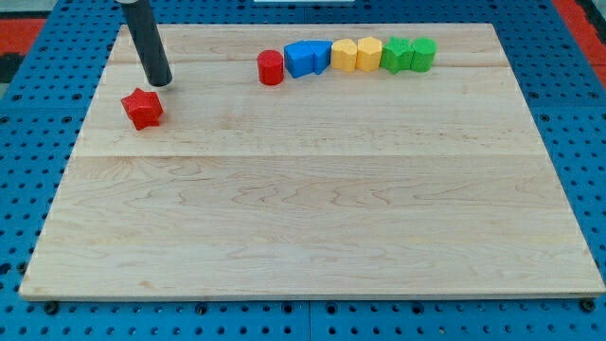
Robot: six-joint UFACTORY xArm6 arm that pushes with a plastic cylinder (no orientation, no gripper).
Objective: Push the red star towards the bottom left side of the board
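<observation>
The red star (142, 108) lies on the wooden board (312, 208) near its upper left. My tip (159, 82) stands just above and slightly right of the star, close to it; I cannot tell whether they touch. A red cylinder (271, 67) sits at the left end of a row along the board's top.
In that row, right of the red cylinder, are two blue blocks (307, 58), two yellow blocks (356, 54) and two green blocks (408, 54), packed side by side. A blue pegboard (38, 114) surrounds the board.
</observation>
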